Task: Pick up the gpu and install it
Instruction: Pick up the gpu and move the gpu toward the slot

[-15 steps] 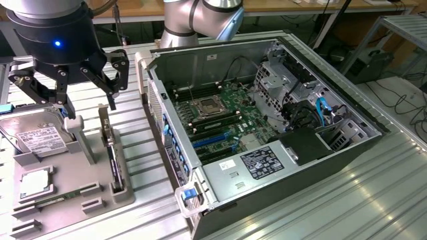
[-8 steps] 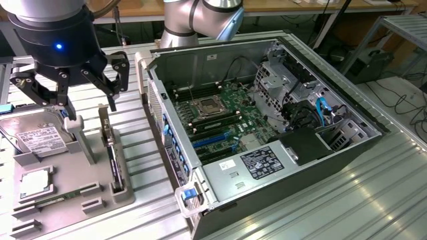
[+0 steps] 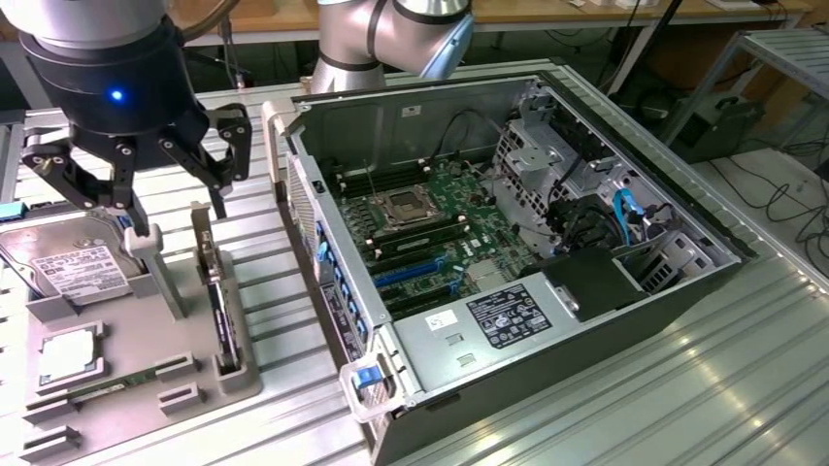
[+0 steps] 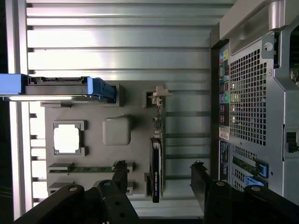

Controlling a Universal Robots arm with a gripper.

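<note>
The gpu (image 3: 219, 303) stands on its long edge in a slot of the grey fixture tray (image 3: 182, 340), at the exterior view's left beside the computer case. In the wrist view the gpu (image 4: 156, 161) appears edge-on as a thin dark card, with its silver bracket (image 4: 159, 93) at the far end. My gripper (image 3: 173, 202) hangs above the tray, open, with nothing between its fingers. In the wrist view my gripper (image 4: 160, 173) has one dark finger on each side of the card's line, well apart from it.
The open computer case (image 3: 545, 107) lies on the slatted metal table, motherboard and blue slots (image 3: 412, 274) exposed. On the tray sit a hard drive (image 3: 72, 264), a square processor (image 3: 73, 355) and a memory stick (image 3: 111, 384). The case's rear panel (image 4: 247, 93) is close beside the tray.
</note>
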